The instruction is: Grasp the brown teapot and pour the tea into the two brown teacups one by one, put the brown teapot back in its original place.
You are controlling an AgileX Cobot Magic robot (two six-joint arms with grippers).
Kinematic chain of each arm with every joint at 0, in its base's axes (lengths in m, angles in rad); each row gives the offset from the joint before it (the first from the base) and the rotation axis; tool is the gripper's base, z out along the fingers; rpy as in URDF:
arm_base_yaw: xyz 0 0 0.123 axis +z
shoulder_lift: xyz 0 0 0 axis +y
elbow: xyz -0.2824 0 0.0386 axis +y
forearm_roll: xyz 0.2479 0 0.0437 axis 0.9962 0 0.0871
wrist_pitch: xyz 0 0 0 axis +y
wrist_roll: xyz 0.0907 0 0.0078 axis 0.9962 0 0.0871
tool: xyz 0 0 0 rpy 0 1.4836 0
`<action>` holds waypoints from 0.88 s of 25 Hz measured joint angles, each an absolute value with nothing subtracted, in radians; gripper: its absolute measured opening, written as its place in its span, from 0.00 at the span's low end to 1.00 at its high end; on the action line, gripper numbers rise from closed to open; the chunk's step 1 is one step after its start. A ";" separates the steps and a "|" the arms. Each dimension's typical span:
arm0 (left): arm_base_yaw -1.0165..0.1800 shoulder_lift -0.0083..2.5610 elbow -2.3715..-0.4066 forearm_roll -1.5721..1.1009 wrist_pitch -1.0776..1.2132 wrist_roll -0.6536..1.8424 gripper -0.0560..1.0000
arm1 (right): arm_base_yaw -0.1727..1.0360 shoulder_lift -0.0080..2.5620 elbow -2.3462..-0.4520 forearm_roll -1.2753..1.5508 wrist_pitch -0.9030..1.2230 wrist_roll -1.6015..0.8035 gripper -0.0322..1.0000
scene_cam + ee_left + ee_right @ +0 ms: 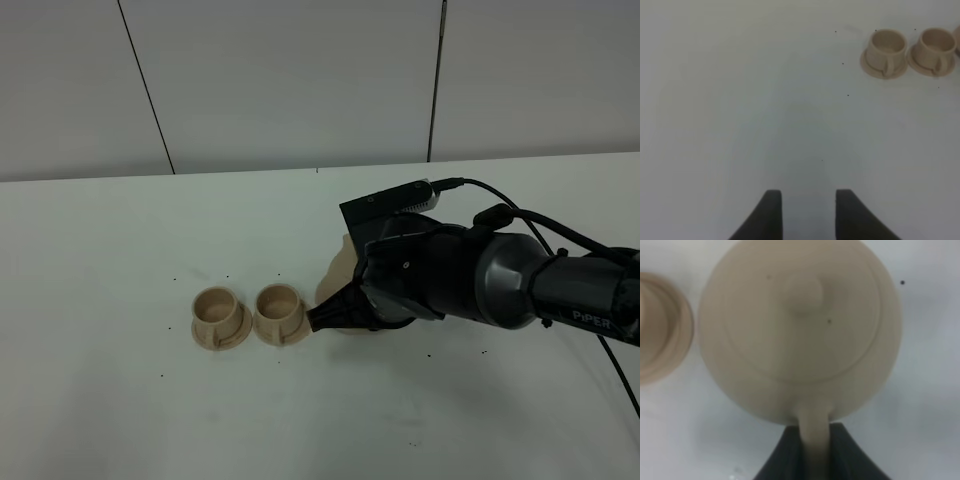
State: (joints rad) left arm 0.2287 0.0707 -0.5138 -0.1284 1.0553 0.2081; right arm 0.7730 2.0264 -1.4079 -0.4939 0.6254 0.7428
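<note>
Status: grasp step appears done; both pours and return to saucer pending. R gripper point(815, 436) is clamped narrow on loop handle point(812, 417) of round beige-tan ceramic teapot point(800, 325). Teapot body lies directly ahead of jaws, just beside two small beige-tan cylindrical teacups point(280, 303) point(215, 308); no tea visible in them. Lift-off: cannot tell. L gripper point(807, 215) spread wide, empty, well apart.

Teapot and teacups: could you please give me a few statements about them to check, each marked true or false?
1. The right end effector grips the brown teapot by its handle. True.
2. The teapot's lid is off. False: the knobbed lid sits on it.
3. The left end effector holds a teacup. False: it is open and empty above the table.
4. The two brown teacups stand side by side. True.
</note>
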 joint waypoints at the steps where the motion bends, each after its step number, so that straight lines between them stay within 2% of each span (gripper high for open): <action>1: 0.229 0.071 -0.514 -0.128 1.055 0.208 0.36 | 0.773 2.022 -1.408 -0.485 0.629 0.727 0.12; 22: 0.229 0.071 -0.514 -0.128 1.055 0.208 0.36 | 0.774 1.895 -1.411 -0.190 0.678 0.293 0.12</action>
